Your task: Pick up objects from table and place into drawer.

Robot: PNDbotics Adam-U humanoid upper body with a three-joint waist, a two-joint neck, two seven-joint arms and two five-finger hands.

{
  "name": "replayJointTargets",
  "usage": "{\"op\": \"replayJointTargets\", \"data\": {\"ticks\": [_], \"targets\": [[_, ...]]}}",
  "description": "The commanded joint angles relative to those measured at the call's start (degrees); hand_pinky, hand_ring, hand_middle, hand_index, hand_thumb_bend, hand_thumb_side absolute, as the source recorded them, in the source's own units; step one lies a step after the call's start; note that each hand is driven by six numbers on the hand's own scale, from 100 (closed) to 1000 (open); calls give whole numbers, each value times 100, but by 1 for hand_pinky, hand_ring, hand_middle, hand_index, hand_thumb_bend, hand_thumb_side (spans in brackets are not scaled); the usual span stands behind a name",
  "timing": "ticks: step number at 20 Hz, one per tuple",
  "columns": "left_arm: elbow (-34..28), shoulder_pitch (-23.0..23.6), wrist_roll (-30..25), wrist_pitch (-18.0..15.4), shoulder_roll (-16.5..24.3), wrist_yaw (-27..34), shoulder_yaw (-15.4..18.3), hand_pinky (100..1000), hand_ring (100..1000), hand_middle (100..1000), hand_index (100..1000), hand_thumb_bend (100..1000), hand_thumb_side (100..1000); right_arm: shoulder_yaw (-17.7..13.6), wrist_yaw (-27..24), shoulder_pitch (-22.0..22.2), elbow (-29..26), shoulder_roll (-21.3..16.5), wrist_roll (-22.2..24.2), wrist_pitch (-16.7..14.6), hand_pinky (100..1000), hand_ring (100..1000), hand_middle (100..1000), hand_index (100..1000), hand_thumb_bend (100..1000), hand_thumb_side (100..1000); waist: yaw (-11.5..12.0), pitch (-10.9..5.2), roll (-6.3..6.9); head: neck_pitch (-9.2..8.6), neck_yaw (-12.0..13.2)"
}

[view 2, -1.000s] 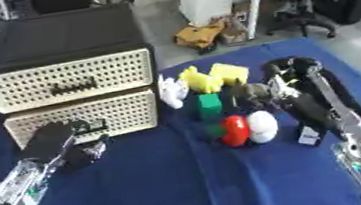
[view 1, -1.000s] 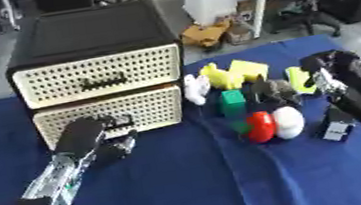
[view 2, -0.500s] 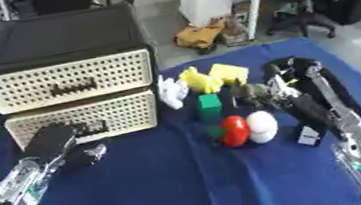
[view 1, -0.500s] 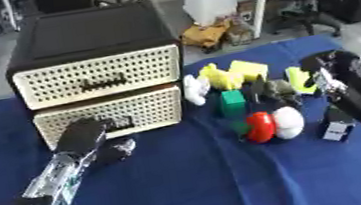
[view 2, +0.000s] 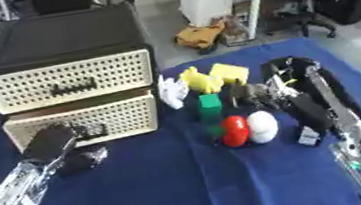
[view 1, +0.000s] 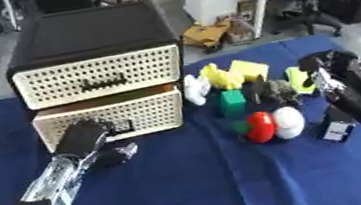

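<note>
Left eye view: lower drawer (view 1: 107,117) stands slightly pulled out, near the tabletop's (view 1: 196,188) far left edge. Left hand (view 1: 92,139) sits at its handle, fingers curled around it. Right hand (view 1: 275,92), open, is raised near the objects: green block (view 1: 233,102), red ball (view 1: 260,126), white ball (view 1: 289,122).

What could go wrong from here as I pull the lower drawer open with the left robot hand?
The lower drawer is out only a little, and the left robot hand sits at its handle; its fingers could slip off. The cabinet might slide forward on the blue cloth instead of opening. The white object and the yellow pieces crowd the drawer's right corner, so a wider swing could knock them.
</note>
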Motion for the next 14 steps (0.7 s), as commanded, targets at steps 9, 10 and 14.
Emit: {"op": "replayJointTargets", "data": {"ticks": [9,10,14], "targets": [[-1092,310,-760,-61,186,599,-396,100,100,100,605,402,1000,-75,-11,-28,-92,-83,-8,-17,429,551,623,727,100,752,26,-95,12,27,-64],[-1189,350,-820,-68,201,641,-429,100,100,100,609,399,1000,-76,-10,-25,-90,-84,-8,-17,430,551,623,727,100,752,29,-99,15,27,-68],[-1562,497,-1057,-105,284,800,-554,100,100,100,610,394,1000,-80,-8,-16,-86,-92,-10,-20,430,551,623,727,100,752,39,-113,23,33,-82]]}}
